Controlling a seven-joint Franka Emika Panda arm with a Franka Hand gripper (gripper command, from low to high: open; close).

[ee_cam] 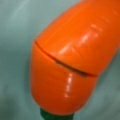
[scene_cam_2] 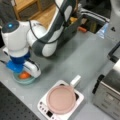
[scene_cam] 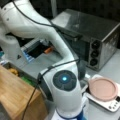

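The white robot arm bends down at a front view's left, and its tool hangs low over a shallow pale green bowl that sits on the grey surface. In the bowl lies a glossy orange plastic carrot, directly under the blue and white wrist housing. The fingers are hidden behind that housing, so I cannot tell whether the tool, which is spread wide, is touching the carrot. In the wrist view the carrot fills nearly the whole picture, lying diagonally on the pale green bowl floor, with a thin seam across its body and a dark green stub at its lower end.

Near a front view's bottom stands a white induction hob with a row of small buttons, carrying a round pink frying pan with a white handle; both sit well apart from the bowl. A silver toaster oven with three black knobs stands at a front view's right, beside the hob and pan. A wooden block or cabinet occupies a front view's lower left.
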